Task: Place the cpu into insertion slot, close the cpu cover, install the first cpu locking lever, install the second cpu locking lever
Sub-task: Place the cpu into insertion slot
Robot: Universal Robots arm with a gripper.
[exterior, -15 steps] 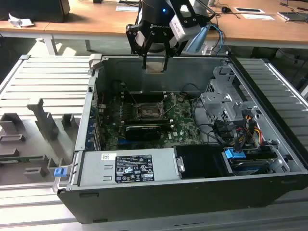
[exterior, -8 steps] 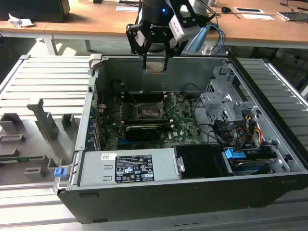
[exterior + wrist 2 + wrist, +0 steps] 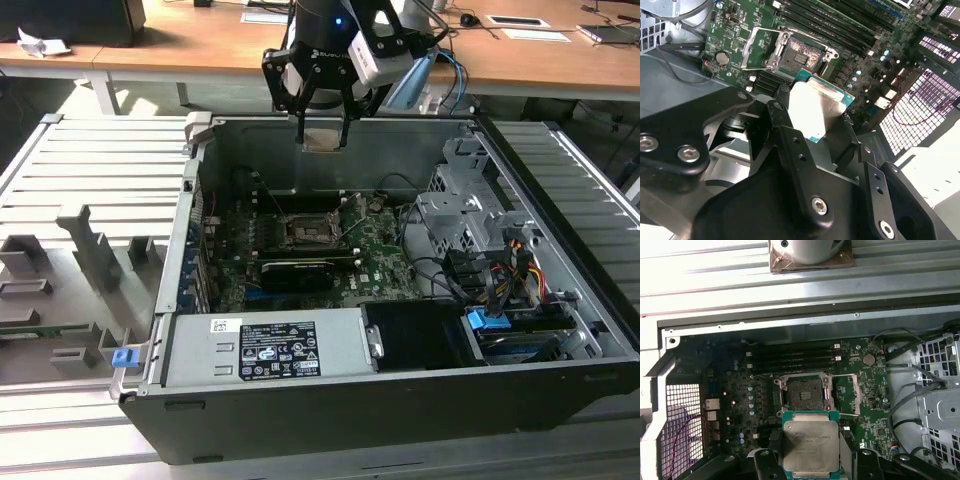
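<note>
We see the gripper (image 3: 322, 136) pinching the cpu (image 3: 810, 445) above the uncovered insertion slot (image 3: 802, 395). Its fingers (image 3: 766, 465) hide the cpu's side edges, and the cpu cover (image 3: 757, 47) seems raised.

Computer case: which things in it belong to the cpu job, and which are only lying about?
Job: cpu, held in the claw; insertion slot, empty; cpu cover, open.
Lying about: memory slots, power supply, cables, coin battery.

The cpu (image 3: 810, 444) top is smooth dull silvery metal; tool (image 3: 322, 136) matt black; case (image 3: 260, 150) bare grey sheet metal; board (image 3: 865, 405) glossy green.
</note>
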